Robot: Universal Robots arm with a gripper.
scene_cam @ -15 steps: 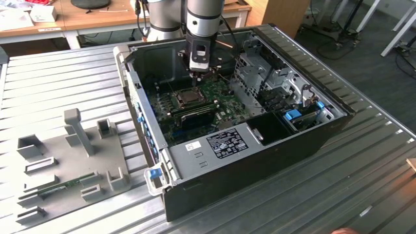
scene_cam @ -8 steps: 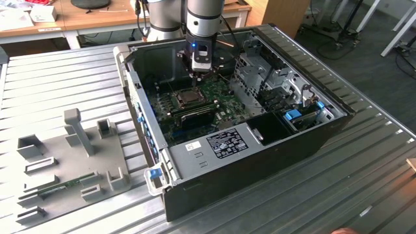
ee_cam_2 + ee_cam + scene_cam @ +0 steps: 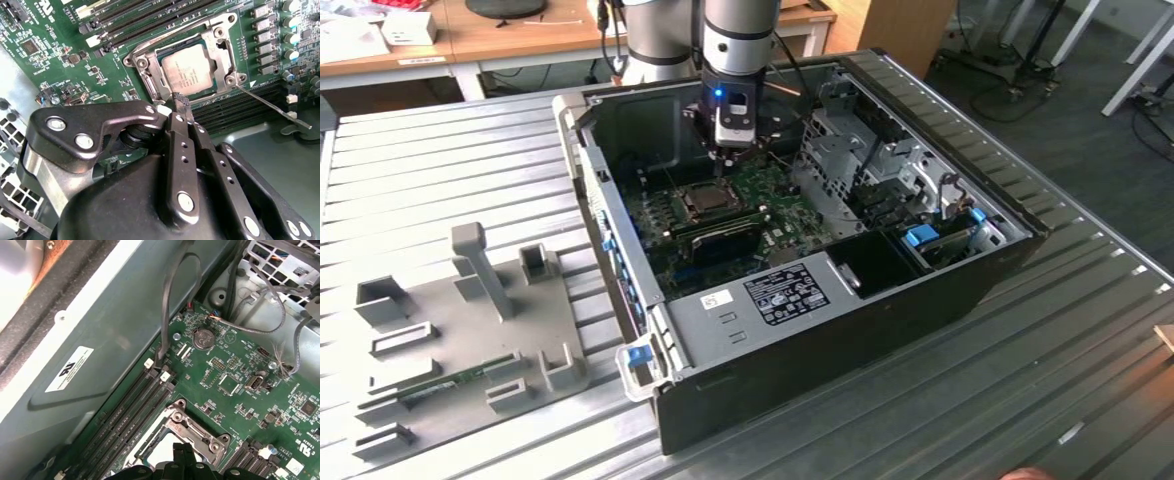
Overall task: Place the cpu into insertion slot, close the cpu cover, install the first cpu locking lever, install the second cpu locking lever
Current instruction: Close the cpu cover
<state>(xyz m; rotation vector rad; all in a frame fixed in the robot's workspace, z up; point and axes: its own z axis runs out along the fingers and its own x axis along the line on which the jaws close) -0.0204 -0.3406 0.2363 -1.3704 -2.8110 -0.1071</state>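
The lever work is, I judge, the step in hand. The cpu (image 3: 191,70) is already sitting in the insertion slot (image 3: 150,85), its pale face showing through the cut-out of the cpu cover (image 3: 221,52), which is lying flat around it; placing and closing are looking done. The gripper (image 3: 179,100) is reaching down at the socket's edge with its fingers pressed together and nothing visible between them; whether the tips are touching the metal rim or hanging just above it, I cannot tell. One thin locking lever (image 3: 272,104) is sticking out from a corner of the socket, angling away over the memory strips (image 3: 230,110) and not hooked down.

Seating such a lever is calling, in my judgement, for a narrow, steady push on a thin springy rod, down and then sideways under its catch; a slip could be scraping the green board (image 3: 60,65).

In the exterior view the computer case (image 3: 854,360) is lying open on the ribbed metal table (image 3: 440,170) and holding the board. The socket is sitting at about 10 o'clock from the case's middle, the gripper at 12 o'clock from the socket, and the grey drive cage (image 3: 847,160) at 2 o'clock. At 8 o'clock from the case a grey fixture plate (image 3: 480,340) is carrying upright holders, one with a thin green strip (image 3: 447,382) lying in it.
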